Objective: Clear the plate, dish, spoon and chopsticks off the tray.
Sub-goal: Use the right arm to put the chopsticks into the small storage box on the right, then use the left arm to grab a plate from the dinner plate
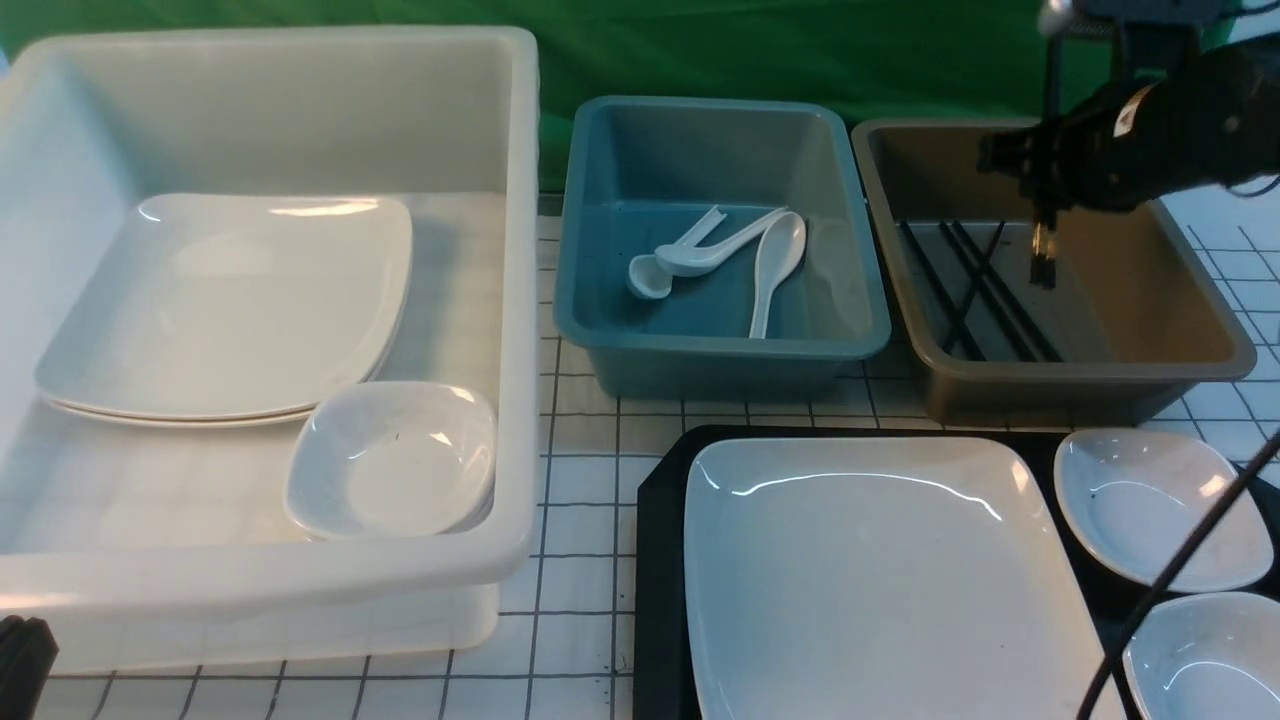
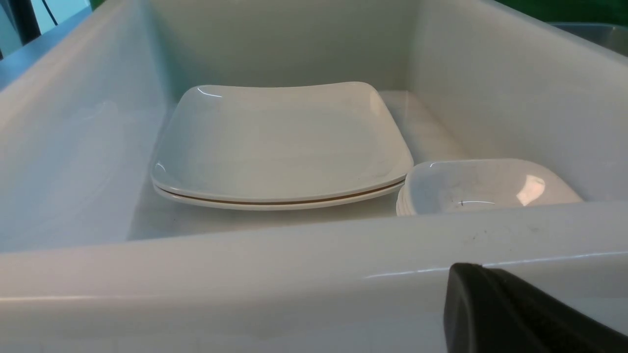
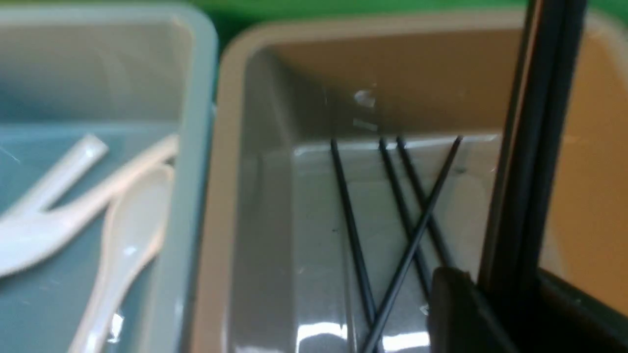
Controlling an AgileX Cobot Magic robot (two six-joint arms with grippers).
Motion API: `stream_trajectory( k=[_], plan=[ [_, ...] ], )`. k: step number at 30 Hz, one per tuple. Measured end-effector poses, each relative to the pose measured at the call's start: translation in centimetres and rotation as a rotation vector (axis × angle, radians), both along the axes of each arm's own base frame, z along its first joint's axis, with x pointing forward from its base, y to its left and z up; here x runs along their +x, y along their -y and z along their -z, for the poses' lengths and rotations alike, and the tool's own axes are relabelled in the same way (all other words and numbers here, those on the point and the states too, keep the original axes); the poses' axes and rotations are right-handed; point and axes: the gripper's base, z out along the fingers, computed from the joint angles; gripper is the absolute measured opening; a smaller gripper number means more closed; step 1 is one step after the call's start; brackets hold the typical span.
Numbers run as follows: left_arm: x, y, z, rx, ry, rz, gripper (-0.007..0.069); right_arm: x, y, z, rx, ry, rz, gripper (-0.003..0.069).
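Note:
On the black tray [image 1: 660, 560] lie the large white plate [image 1: 880, 580] and two small white dishes [image 1: 1160, 505] [image 1: 1210, 660]. My right gripper [image 1: 1040, 225] [image 3: 510, 294] hangs over the brown bin [image 1: 1180, 370], with a pair of black chopsticks [image 1: 1043, 262] [image 3: 535, 147] standing upright between its fingers. Several more chopsticks [image 1: 985, 290] lie crossed on that bin's floor. White spoons [image 1: 775, 270] lie in the teal bin [image 1: 720, 350]; none shows on the tray. My left gripper [image 1: 20, 660] [image 2: 471, 279] is shut and empty, low in front of the white bin's near wall [image 2: 294, 274].
The big white bin [image 1: 300, 590] at the left holds two stacked plates [image 1: 230, 300] and stacked small dishes [image 1: 395, 460]. A black cable [image 1: 1180, 570] crosses in front of the dishes on the tray. White gridded tabletop [image 1: 580, 500] shows between the bins and tray.

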Motion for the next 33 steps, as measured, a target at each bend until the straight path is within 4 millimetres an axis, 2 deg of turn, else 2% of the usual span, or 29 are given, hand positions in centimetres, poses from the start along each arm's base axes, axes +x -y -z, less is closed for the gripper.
stream_trajectory(
  k=[2, 4, 7, 9, 12, 14, 15, 17, 19, 20, 21, 22, 25, 26, 27, 29, 31, 32, 33],
  plan=[
    [0.0, 0.0, 0.0, 0.0, 0.0, 0.0, 0.0004, 0.6, -0.1, 2.3, -0.006, -0.044, -0.001, 0.0287],
    [0.0, 0.0, 0.0, 0.0, 0.0, 0.0, 0.0004, 0.8, -0.1, 3.5, -0.014, -0.083, 0.002, 0.0339],
    [0.0, 0.0, 0.0, 0.0, 0.0, 0.0, 0.0004, 0.5, 0.0, 3.7, -0.017, -0.115, 0.01, 0.0356],
    [0.0, 0.0, 0.0, 0.0, 0.0, 0.0, 0.0004, 0.2, 0.1, 3.2, -0.022, -0.129, 0.013, 0.0344],
    [0.0, 0.0, 0.0, 0.0, 0.0, 0.0, 0.0004, -0.7, 0.3, 1.3, -0.054, -0.143, -0.001, 0.0257],
    [0.0, 0.0, 0.0, 0.0, 0.0, 0.0, 0.0004, -1.7, 0.5, -0.7, -0.093, -0.143, -0.028, 0.0168],
    [0.0, 0.0, 0.0, 0.0, 0.0, 0.0, 0.0004, -2.7, 0.8, -2.6, -0.118, -0.139, -0.044, 0.0095],
    [0.0, 0.0, 0.0, 0.0, 0.0, 0.0, 0.0004, -4.3, 1.1, -5.2, -0.147, -0.131, -0.061, 0.0037],
    [0.0, 0.0, 0.0, 0.0, 0.0, 0.0, 0.0004, -6.4, 1.6, -8.2, -0.177, -0.115, -0.08, 0.0015],
    [0.0, 0.0, 0.0, 0.0, 0.0, 0.0, 0.0004, -6.8, 1.6, -8.7, -0.182, -0.111, -0.081, 0.0013],
    [0.0, 0.0, 0.0, 0.0, 0.0, 0.0, 0.0004, -8.7, 2.0, -10.9, -0.195, -0.099, -0.086, 0.0008],
    [0.0, 0.0, 0.0, 0.0, 0.0, 0.0, 0.0004, -8.9, 2.1, -11.2, -0.195, -0.097, -0.085, 0.0007],
    [0.0, 0.0, 0.0, 0.0, 0.0, 0.0, 0.0004, -13.4, 2.7, -15.2, -0.17, -0.084, -0.078, 0.0006],
    [0.0, 0.0, 0.0, 0.0, 0.0, 0.0, 0.0004, -13.4, 2.7, -15.2, -0.166, -0.085, -0.079, 0.0006],
    [0.0, 0.0, 0.0, 0.0, 0.0, 0.0, 0.0004, -15.2, 2.7, -16.3, -0.132, -0.098, -0.084, 0.0006],
    [0.0, 0.0, 0.0, 0.0, 0.0, 0.0, 0.0004, -17.5, 2.6, -17.6, -0.069, -0.101, -0.103, 0.0005],
    [0.0, 0.0, 0.0, 0.0, 0.0, 0.0, 0.0004, -20.2, 1.9, -18.0, 0.01, -0.107, -0.183, 0.0005],
    [0.0, 0.0, 0.0, 0.0, 0.0, 0.0, 0.0004, -20.6, 1.9, -18.2, 0.015, -0.102, -0.193, 0.0005],
    [0.0, 0.0, 0.0, 0.0, 0.0, 0.0, 0.0004, -22.6, 1.3, -17.8, 0.048, -0.108, -0.262, 0.0005]
  ],
)
